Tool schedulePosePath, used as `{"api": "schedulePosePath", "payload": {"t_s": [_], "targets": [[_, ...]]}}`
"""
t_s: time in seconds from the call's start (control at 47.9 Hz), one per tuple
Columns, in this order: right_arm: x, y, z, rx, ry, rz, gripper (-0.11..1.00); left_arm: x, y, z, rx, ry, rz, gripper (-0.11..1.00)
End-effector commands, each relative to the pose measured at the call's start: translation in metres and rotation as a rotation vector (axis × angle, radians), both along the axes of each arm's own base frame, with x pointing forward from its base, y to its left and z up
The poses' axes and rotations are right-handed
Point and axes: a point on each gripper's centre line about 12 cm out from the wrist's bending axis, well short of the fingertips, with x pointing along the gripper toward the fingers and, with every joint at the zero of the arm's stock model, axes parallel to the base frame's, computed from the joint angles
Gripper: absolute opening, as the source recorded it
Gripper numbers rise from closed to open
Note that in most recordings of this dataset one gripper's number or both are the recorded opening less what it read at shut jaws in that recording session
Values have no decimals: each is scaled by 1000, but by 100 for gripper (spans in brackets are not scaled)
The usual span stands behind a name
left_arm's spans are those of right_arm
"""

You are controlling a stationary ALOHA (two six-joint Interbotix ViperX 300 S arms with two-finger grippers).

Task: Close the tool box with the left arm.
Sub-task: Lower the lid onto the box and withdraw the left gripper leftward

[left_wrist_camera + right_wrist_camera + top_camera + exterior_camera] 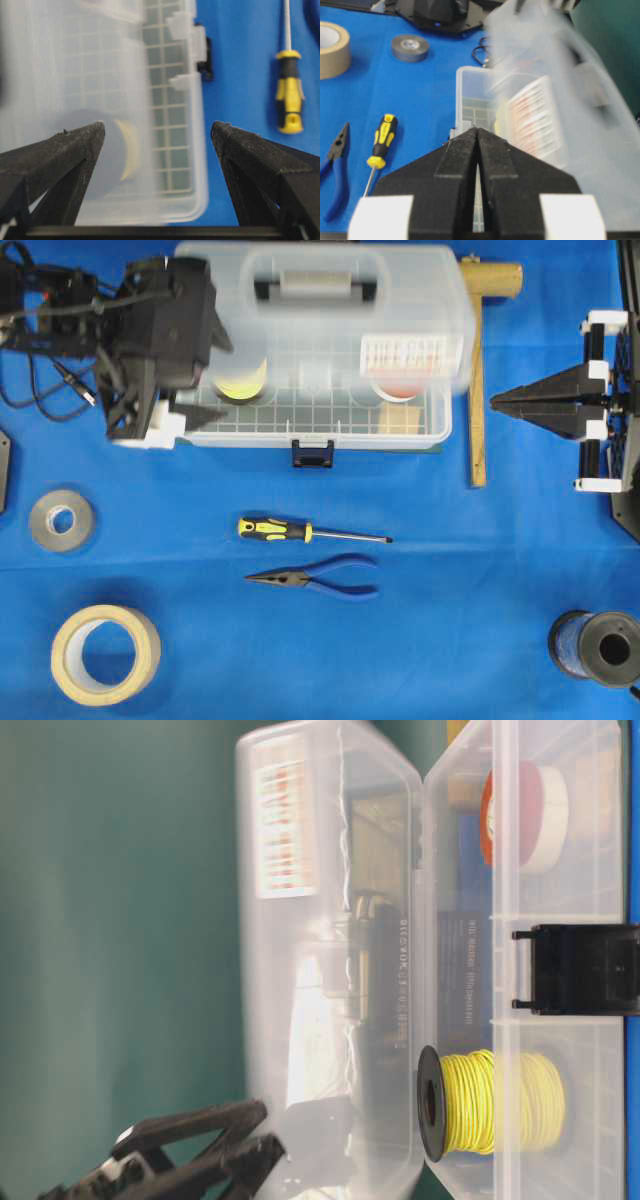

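The tool box (pixel 315 430) sits top centre of the overhead view, its clear lid (pixel 320 310) blurred, half-lowered. The left gripper (pixel 157 135), jaws wide and empty, is beside it. Next: press the lid shut. The right gripper (pixel 477 132) rests closed.

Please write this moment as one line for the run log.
tool box lid: blurred, partly raised | left hand: open, beside lid | right hand: shut, apart

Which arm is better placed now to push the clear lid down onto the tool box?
Left: its open pincer is at the half-raised lid. The right pincer, shut, waits beside the tool box.
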Motion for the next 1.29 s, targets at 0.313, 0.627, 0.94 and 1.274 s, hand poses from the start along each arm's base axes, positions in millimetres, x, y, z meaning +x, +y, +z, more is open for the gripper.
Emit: {"api": "schedulePosePath", "payload": {"t_s": [0.313,0.627,0.94,1.274], "targets": [[2,-1,5,2,-11,-2,0,-22,-46,18,3,-92,-136,91],[2,0,6,5,-13,-2,0,-71,-45,39,25,-352,-122,91],[2,-1,5,14,-15,-4,0,-123,-45,24,-13,-627,-82,91],[5,-1,0,20,3,-5,0,-153,-44,-26,-174,-712,24,91]]}}
